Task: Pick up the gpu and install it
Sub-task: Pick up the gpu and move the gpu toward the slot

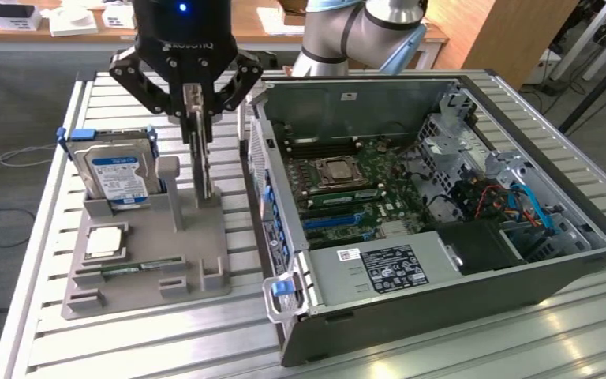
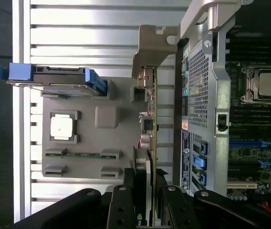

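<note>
The gpu (image 1: pixel 204 170) is a thin dark card standing on edge over the grey holder (image 1: pixel 192 245), with its lower end at the holder's upright slot. My gripper (image 1: pixel 199 118) comes down from above and is shut on the card's upper part. In the wrist view, the gpu (image 2: pixel 148 129) runs edge-on away from my gripper (image 2: pixel 146 191). Its silver bracket (image 2: pixel 152 45) is at the far end, and a finger (image 2: pixel 122 205) presses each side. The open computer case (image 1: pixel 282 166) lies just to the exterior view's right, with its motherboard (image 1: pixel 356 189) exposed.
The holder also carries a hard drive (image 1: pixel 116 175) in a blue frame, a processor (image 1: pixel 105 241) and a green memory stick (image 1: pixel 124 268). The case's rear wall (image 2: pixel 200 95) stands close beside the card. A slatted aluminium table (image 1: pixel 155 339) lies under everything.
</note>
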### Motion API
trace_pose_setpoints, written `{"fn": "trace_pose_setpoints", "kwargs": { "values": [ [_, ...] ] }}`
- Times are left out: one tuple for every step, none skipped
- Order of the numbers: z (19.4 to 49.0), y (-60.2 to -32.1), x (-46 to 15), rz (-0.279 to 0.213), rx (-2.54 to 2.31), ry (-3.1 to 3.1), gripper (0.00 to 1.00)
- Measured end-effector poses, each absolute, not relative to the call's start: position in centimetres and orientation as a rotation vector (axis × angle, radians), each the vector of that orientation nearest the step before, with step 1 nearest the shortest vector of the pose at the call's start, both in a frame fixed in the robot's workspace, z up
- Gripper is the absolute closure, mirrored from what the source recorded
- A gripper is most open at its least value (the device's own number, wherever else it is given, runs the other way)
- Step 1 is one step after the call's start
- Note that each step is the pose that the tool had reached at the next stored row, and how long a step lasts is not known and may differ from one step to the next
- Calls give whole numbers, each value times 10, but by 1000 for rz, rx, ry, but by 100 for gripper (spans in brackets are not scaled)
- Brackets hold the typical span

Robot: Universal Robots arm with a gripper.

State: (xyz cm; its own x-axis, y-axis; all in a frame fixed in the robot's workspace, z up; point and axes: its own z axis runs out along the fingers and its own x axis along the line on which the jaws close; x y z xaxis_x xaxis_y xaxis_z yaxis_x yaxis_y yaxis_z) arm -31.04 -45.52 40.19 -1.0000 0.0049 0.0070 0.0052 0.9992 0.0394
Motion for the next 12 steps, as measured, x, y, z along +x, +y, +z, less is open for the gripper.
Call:
{"fn": "trace_pose_setpoints", "kwargs": {
  "values": [
    [405,-455,-310,-62,-6,-3134,73],
    [409,-455,-310,-62,-4,-3134,73],
    [412,-455,-310,-62,-3,-3134,73],
    [415,-455,-310,-62,-1,-3134,73],
    [418,-455,-310,-62,1,-3135,73],
    [421,-455,-310,-62,3,-3135,73],
    [423,-455,-310,-62,5,-3135,73],
    [425,-455,-310,-62,7,-3135,73],
    [427,-455,-310,-62,9,-3135,73],
    [430,-455,-310,-62,11,-3135,73],
    [432,-455,-310,-62,13,-3135,73],
    [434,-455,-310,-62,15,-3135,73]
  ]
}}
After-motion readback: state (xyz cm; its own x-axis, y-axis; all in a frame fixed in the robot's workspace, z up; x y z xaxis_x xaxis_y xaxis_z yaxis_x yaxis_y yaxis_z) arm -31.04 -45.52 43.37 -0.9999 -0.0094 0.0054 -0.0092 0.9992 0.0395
